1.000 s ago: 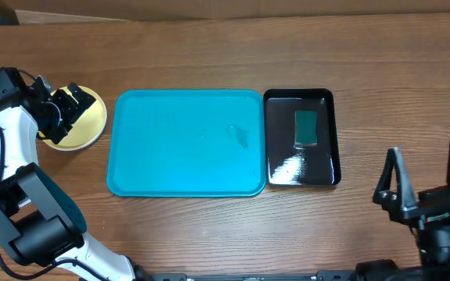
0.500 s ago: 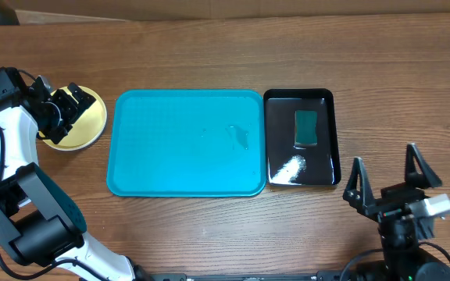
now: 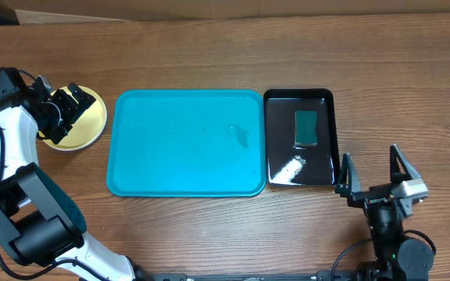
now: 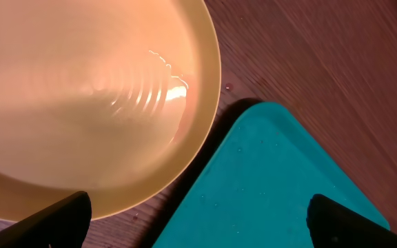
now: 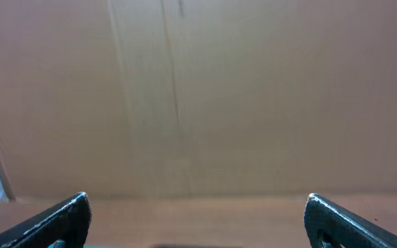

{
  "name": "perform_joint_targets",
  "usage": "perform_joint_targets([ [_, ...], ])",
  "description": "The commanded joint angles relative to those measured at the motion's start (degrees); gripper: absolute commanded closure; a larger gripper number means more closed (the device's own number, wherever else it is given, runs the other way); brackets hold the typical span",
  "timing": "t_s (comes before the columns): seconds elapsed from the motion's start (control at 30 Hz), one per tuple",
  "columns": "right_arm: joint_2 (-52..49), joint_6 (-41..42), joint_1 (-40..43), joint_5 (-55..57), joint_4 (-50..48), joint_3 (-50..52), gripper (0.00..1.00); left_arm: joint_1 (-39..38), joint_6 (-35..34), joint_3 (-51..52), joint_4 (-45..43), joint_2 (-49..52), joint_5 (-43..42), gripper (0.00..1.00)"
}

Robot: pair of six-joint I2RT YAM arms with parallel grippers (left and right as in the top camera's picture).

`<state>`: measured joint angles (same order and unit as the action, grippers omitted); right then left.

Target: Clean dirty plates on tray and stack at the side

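Note:
A pale yellow-green plate (image 3: 76, 125) lies on the wood just left of the turquoise tray (image 3: 170, 164). My left gripper (image 3: 66, 108) hovers over that plate, open and holding nothing. In the left wrist view the plate (image 4: 81, 103) fills the upper left and a corner of the tray (image 4: 274, 179) sits between the two wide-apart fingertips (image 4: 57, 220). My right gripper (image 3: 369, 154) stands open at the front right of the table, apart from everything. Its wrist view shows bare fingertips (image 5: 60, 220), a brown wall and a strip of table.
A glossy black tray (image 3: 276, 140) stands against the turquoise tray's right side with a green sponge (image 3: 306, 127) in it. A small wet smear (image 3: 241, 138) marks the turquoise tray. A cardboard wall (image 3: 209, 8) runs along the table's far edge.
My right arm has swung left and turned toward the black tray's front corner, its jaws still wide. The left arm and the plate have not moved.

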<state>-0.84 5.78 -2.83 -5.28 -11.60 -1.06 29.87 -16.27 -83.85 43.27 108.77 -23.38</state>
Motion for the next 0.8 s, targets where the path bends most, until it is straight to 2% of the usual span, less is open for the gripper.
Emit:
perform_joint_targets([
  [0.0,0.7,0.2,0.3,-0.4,2.3,0.6,0.0,0.1,1.1,-1.2,0.0,0.3,0.0,0.0],
  [0.23,0.7,-0.1,0.3,-0.3,16.1,0.6,0.0,0.1,1.1,-1.2,0.0,0.3,0.0,0.0],
  [0.37,0.7,-0.6,0.3,-0.4,16.0,0.6,0.0,0.1,1.1,-1.2,0.0,0.3,0.0,0.0],
  [0.6,0.7,-7.6,0.3,-1.5,15.8,0.6,0.0,0.1,1.1,-1.2,0.0,0.3,0.0,0.0],
  [0.77,0.7,-7.5,0.3,-1.2,15.8,0.6,0.0,0.1,1.1,-1.2,0.0,0.3,0.0,0.0],
])
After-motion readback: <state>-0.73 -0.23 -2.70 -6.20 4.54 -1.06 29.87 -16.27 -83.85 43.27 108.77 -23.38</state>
